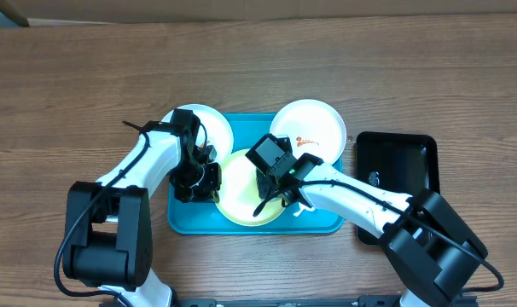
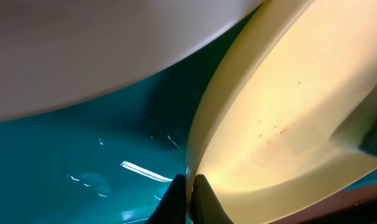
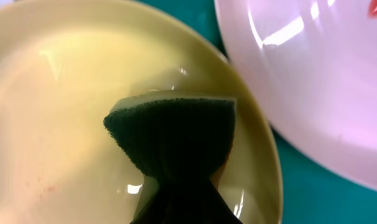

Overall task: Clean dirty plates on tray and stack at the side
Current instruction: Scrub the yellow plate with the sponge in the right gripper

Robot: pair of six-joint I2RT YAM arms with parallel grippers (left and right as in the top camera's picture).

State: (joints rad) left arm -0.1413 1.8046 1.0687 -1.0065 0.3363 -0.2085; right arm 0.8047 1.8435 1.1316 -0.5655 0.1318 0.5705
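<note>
L fingers (image 2: 176, 200) are pinching the green plate (image 2: 288, 124) by its rim, shut on it. R fingers (image 3: 170, 208) are gripping a sponge (image 3: 173, 134), holding it against the plate just ahead of them.

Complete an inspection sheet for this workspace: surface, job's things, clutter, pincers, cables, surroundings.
Surface: brown wooden table.
Job's things: large turquoise plastic tray holds a pale green round plate; left white round plate and right white round plate, the latter smeared orange-red, overlap its far corners.
Clutter: small black rectangular tray at right, unidentifiable small item inside.
Grippers: left pincer shut on the green plate's rim; right pincer shut on a dark green sponge over that plate.
Cables: black cable along the left arm.
Surroundings: nothing seen.
</note>
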